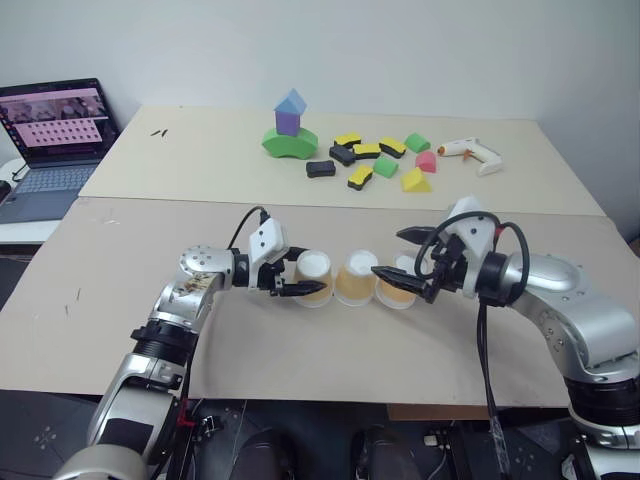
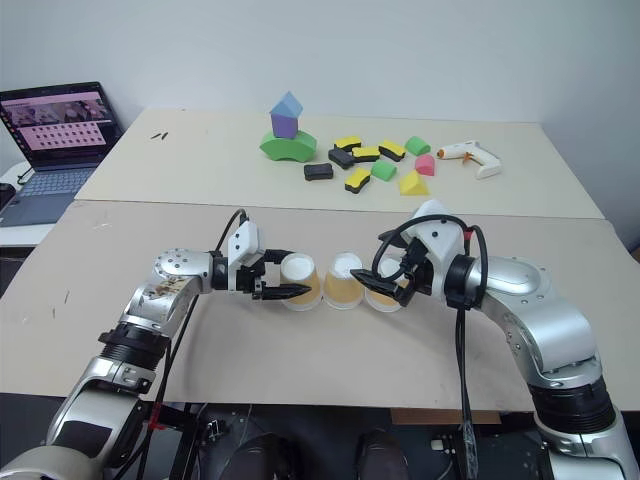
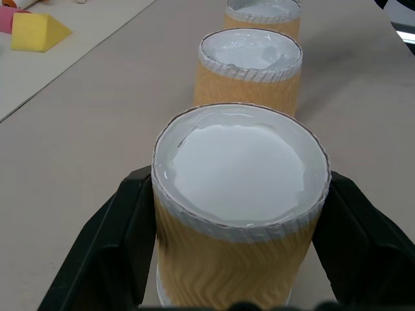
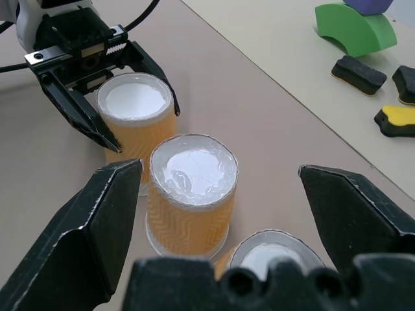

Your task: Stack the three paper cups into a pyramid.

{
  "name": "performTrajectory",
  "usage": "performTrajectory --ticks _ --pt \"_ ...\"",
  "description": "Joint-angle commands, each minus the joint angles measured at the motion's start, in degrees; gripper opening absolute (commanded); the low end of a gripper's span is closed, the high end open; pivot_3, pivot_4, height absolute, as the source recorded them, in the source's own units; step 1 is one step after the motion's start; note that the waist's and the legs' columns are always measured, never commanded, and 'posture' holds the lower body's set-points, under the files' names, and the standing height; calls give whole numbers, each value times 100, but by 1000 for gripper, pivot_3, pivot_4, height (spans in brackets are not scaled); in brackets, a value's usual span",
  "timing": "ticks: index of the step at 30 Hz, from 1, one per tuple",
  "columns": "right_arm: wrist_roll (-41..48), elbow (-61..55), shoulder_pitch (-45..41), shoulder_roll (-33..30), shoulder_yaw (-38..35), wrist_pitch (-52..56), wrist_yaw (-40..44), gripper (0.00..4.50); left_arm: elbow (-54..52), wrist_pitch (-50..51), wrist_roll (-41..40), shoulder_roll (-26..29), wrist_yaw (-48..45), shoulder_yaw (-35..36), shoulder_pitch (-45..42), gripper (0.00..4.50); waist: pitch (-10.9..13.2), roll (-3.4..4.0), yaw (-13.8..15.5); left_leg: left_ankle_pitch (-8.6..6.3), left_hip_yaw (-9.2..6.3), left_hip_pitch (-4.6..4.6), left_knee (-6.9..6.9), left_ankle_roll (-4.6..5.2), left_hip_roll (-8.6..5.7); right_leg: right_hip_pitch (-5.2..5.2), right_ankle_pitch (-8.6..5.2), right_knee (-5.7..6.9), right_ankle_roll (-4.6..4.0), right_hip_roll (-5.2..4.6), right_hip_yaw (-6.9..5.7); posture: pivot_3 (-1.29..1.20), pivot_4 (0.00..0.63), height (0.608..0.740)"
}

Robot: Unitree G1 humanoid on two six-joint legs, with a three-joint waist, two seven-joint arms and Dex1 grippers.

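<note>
On the near table: three cups [image 1: 355, 280] stand upside down in a row.
Left gripper [image 2: 282, 279]: clamped on the left cup [image 2: 300, 280].
Right gripper [image 1: 402, 256]: wide open above the right cup [image 1: 398, 288], holding nothing.
Risk: you could knock the middle cup [image 2: 343, 279] when lifting.

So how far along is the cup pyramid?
All three tan-orange paper cups stand upside down in one row on the table; nothing is stacked. The left gripper grips the left cup; the open right gripper hovers above the right cup. The middle cup stands free.
</note>
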Motion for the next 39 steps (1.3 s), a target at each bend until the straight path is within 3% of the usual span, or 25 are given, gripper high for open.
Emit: performTrajectory --ticks 1,2,4,12,19,26,39 --pt "84 -192 -56 -60 -216 3 -42 4500 -67 64 72 82 -69 -44 -8 3392 0 0 -3 0 -1 0 0 0 0 0 0 0 0 0 0 0 150 703" --pt "79 -181 -53 -61 -212 -4 -44 4500 -115 89 45 110 -83 -19 -4 3927 0 0 -6 0 -1 0 -1 0 0 0 0 0 0 0 -1 0 150 703" --pt "75 -161 -50 -59 -201 -20 -47 4500 -227 93 29 187 -125 9 16 4425 0 0 -14 0 -1 -2 -2 0 0 -2 0 -1 0 0 -1 0 150 703" --pt "86 -60 -73 -67 -197 -65 -3 4500 -1261 957 -377 931 -449 328 -124 4425 0 0 -27 0 -1 -12 -4 0 2 -11 0 -3 0 1 -4 0 150 703" --pt "246 150 291 -616 -869 -209 499 4500 -2184 2250 -1430 1675 -837 897 -742 4425 1 0 37 0 -10 -20 -1 0 0 -11 -5 -6 7 1 -7 0 150 703" --pt "83 729 743 -872 -1098 -543 815 4500 -2525 2739 -1791 1766 -709 967 -1085 4425 1 0 -3 0 -15 -1 -9 0 -6 8 -9 -11 14 2 -3 0 150 703" --pt "-241 1432 806 -347 -592 -1040 786 4500 -2771 2910 -1950 1703 -389 999 -1132 4425 1 0 -19 0 -11 -1 -6 0 -6 4 -10 -5 16 7 10 0 150 703"
